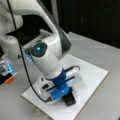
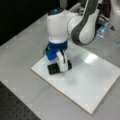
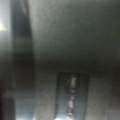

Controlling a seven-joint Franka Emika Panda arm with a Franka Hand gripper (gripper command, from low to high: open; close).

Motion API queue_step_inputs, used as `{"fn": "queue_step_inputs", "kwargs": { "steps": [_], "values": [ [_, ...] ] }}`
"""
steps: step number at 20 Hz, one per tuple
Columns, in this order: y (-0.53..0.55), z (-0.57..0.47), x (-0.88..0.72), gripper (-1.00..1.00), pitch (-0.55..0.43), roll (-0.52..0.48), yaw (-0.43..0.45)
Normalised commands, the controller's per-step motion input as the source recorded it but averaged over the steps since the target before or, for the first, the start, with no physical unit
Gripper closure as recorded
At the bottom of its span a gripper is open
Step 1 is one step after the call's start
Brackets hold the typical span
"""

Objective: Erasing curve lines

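In both front views a white board (image 1: 92, 75) (image 2: 95, 82) lies flat on the grey table. My gripper (image 1: 67, 96) (image 2: 56, 67), under a blue mount (image 1: 60, 82) (image 2: 53, 51), points straight down at the board's near-left corner area. It is shut on a black rectangular block (image 1: 70, 100) (image 2: 52, 69), which rests against the board's surface. No curve lines show on the board in either front view; whatever is under the block and arm is hidden. The wrist view is dark and blurred, with only a dark rectangular piece (image 3: 72, 97) low in it.
The arm's white and grey links (image 1: 47, 52) (image 2: 82, 25) loom over the board's back part. A blue-lit device (image 1: 6, 67) (image 2: 102, 27) with an orange part (image 1: 10, 79) stands beside the arm's base. A black perforated mat (image 2: 15, 107) borders the table.
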Motion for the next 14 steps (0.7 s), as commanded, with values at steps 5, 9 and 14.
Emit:
{"fn": "queue_step_inputs", "kwargs": {
  "steps": [5,9,14],
  "values": [
    [0.21,-0.37,0.49,1.0,0.076,0.17,-0.185],
    [0.22,-0.36,0.45,1.0,0.083,0.18,-0.2],
    [0.24,-0.33,0.39,1.0,0.117,0.155,-0.269]
  ]
}}
